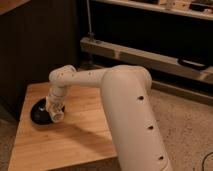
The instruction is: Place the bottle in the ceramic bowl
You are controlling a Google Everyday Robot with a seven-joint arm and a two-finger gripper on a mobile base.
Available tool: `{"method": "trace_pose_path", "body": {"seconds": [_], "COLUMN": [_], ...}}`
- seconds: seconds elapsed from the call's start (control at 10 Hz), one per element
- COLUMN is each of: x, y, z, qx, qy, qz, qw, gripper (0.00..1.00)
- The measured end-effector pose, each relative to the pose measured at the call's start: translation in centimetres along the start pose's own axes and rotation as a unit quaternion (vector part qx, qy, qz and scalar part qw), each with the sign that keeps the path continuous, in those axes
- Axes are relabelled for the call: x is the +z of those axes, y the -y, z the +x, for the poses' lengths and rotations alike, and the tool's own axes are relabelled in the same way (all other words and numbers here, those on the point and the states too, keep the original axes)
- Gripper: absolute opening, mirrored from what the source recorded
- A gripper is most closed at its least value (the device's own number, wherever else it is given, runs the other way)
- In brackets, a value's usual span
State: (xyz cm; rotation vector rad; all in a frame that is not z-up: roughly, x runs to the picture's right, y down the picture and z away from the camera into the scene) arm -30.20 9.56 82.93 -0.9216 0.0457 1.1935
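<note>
The ceramic bowl (39,115) is a glossy black round dish near the left edge of the wooden table (80,135). My gripper (55,113) points down at the bowl's right rim, at the end of the white arm (90,77). It is open over the right side of the bowl and hides part of it. I cannot tell whether the bottle touches the bowl.
The arm's thick white link (135,120) covers the table's right side. Behind the table stand a dark cabinet wall (35,45) and a metal shelf rail (150,57). Speckled floor (190,130) lies to the right.
</note>
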Motion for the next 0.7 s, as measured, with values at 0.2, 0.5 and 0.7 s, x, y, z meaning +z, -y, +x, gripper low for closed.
{"method": "trace_pose_path", "body": {"seconds": [0.2, 0.5, 0.7], "x": [-0.6, -1.1, -1.8], "y": [0.2, 0.1, 0.1], "z": [0.3, 1.3, 2.0], "qx": [0.005, 0.01, 0.012], "qy": [-0.009, -0.027, -0.028], "qz": [-0.007, -0.011, -0.016], "qw": [0.9999, 0.9995, 0.9994], "gripper": [0.78, 0.78, 0.78]}}
